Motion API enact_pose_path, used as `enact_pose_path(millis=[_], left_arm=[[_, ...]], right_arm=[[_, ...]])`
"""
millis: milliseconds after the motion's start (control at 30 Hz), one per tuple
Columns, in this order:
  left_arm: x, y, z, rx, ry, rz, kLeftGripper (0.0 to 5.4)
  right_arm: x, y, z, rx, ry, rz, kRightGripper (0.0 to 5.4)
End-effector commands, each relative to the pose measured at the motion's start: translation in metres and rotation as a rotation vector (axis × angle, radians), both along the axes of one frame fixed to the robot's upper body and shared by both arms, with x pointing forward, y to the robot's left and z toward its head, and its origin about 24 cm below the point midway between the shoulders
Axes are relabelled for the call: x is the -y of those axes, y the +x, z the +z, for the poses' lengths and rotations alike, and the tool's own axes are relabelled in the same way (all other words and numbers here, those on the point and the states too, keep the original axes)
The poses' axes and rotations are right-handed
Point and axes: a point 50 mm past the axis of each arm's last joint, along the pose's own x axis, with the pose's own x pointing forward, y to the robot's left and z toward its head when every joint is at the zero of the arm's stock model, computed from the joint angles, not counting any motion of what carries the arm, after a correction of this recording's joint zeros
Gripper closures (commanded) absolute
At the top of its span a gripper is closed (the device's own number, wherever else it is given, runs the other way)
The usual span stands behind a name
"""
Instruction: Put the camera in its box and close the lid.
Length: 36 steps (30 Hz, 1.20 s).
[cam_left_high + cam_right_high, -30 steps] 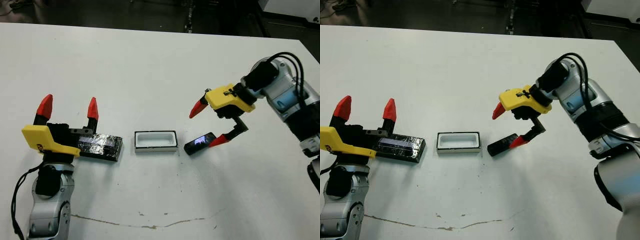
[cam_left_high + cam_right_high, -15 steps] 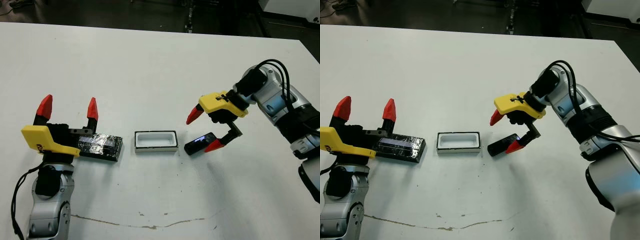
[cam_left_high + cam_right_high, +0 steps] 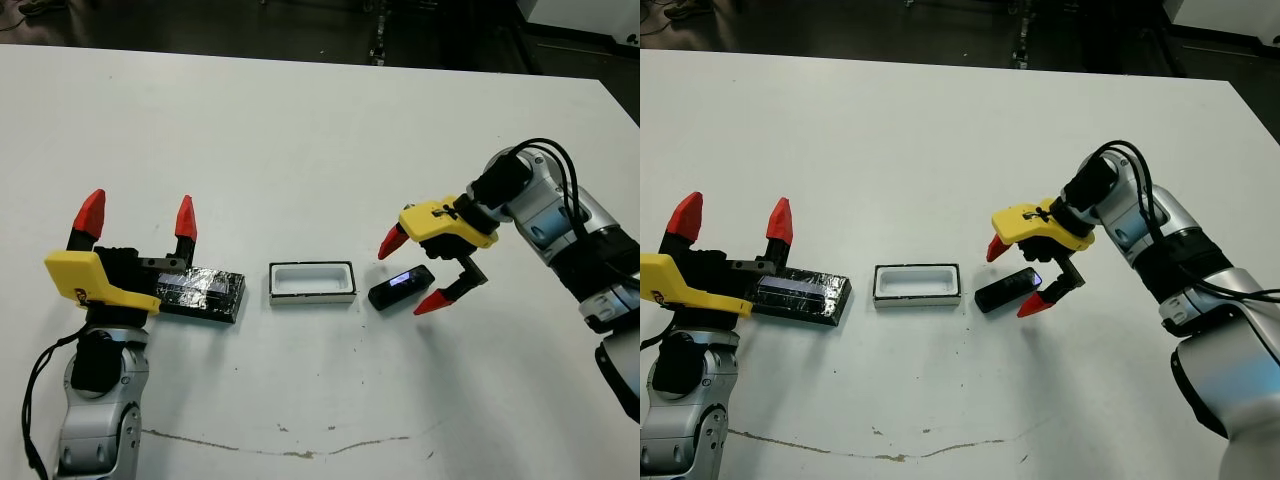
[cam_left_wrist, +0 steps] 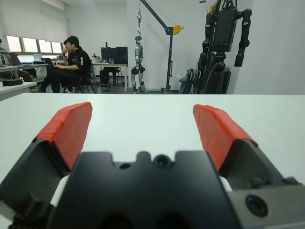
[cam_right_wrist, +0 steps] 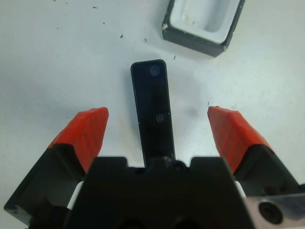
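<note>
Nearest you, your left end effector [image 3: 137, 222] is spread wide at the lid's [image 3: 203, 292] left end. On the table [image 3: 300, 130], the box [image 3: 312, 281] lies between lid and camera [image 3: 399, 288]. Your right end effector [image 3: 412, 272] straddles the camera, fingers spread, not touching.

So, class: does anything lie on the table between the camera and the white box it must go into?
Nothing visible does. The camera lies just to the right of the box with only bare table between them, and the right hand straddles the camera, open.
</note>
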Motion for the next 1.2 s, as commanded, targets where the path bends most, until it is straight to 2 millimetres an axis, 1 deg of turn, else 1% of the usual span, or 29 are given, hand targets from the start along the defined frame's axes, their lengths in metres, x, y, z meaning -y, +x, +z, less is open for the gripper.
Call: enact_pose_path(millis=[33, 133, 333, 600, 667, 800, 1000, 1200], left_arm=[[-0.002, -0.001, -0.004, -0.026, 0.013, 0.000, 0.00], [-0.001, -0.001, -0.004, -0.025, 0.008, -0.002, 0.00], [-0.001, -0.002, -0.004, -0.026, 0.004, 0.002, 0.00], [-0.001, -0.001, -0.003, -0.020, 0.003, -0.003, 0.00], [-0.001, -0.001, -0.003, -0.019, 0.001, -0.002, 0.00], [-0.002, -0.001, -0.004, -0.016, -0.002, -0.006, 0.00], [-0.002, -0.001, -0.004, -0.019, -0.008, -0.006, 0.00], [-0.002, -0.001, -0.003, -0.021, 0.007, -0.002, 0.00]], right_arm=[[0.001, -0.004, -0.007, 0.007, -0.002, 0.014, 0.23], [0.002, -0.006, -0.009, 0.011, 0.006, 0.019, 0.60], [0.005, -0.008, -0.015, 0.001, 0.026, -0.005, 1.58], [0.008, -0.008, -0.014, 0.006, 0.047, -0.029, 2.91], [0.008, -0.007, -0.015, 0.006, 0.052, -0.045, 3.09], [0.008, -0.007, -0.014, 0.035, 0.068, -0.054, 3.73], [0.009, -0.005, -0.013, 0.040, 0.076, -0.077, 3.74], [0.014, 0.000, -0.007, 0.037, 0.123, -0.165, 3.74]])
